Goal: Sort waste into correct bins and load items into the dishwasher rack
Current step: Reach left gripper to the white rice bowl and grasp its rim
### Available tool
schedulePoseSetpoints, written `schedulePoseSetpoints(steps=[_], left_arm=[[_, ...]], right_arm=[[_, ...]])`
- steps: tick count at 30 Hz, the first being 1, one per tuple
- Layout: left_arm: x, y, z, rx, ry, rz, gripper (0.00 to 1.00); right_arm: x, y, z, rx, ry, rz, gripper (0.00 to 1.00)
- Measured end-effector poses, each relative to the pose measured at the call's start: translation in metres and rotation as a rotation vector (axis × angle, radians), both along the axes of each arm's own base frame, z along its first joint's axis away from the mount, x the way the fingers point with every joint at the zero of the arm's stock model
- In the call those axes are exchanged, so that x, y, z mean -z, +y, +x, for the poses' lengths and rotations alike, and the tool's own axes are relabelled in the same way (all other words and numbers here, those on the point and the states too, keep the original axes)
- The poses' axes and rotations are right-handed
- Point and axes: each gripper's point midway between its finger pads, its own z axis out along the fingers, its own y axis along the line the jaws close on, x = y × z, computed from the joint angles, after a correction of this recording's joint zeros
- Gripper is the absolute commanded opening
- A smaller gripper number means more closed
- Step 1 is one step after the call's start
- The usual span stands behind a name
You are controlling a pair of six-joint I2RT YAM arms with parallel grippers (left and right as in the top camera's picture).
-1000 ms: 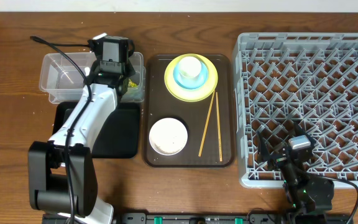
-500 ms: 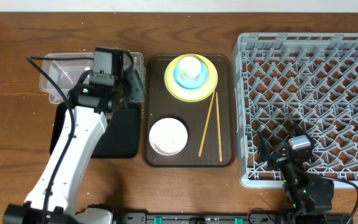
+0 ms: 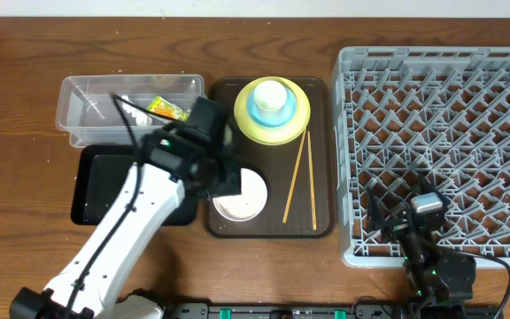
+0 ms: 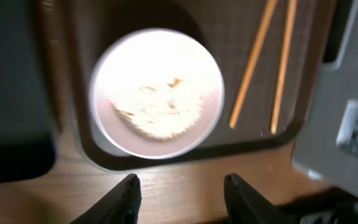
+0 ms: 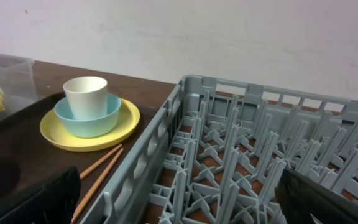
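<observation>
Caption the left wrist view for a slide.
Open left gripper above a round white bowl of rice-like grains on the dark brown serving tray, two thin wooden chopsticks alongside.

Rack between wide-spread fingers
The dishwasher rack (image 5: 241,162) fills the gap between the two fingers (image 5: 36,202). Beyond the finger at the view's left, a white cup (image 5: 86,94) sits in the light blue bowl (image 5: 89,122) on the yellow plate (image 5: 122,124), with the chopsticks (image 5: 98,171) just beside that finger.
</observation>
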Motion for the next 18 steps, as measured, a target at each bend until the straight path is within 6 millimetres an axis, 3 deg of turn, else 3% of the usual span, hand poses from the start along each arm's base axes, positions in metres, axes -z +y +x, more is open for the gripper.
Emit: schedulePoseSetpoints(steps=[11,18], left_arm=[[-0.004,-0.066,-0.033,0.246,-0.059,-0.043,0.47],[0.004,-0.080,-0.043,0.291,-0.090,0.026,0.48]], right_arm=[[0.000,0.000,0.000,0.000,0.000,0.000,0.99],[0.000,0.000,0.000,0.000,0.000,0.000,0.99]])
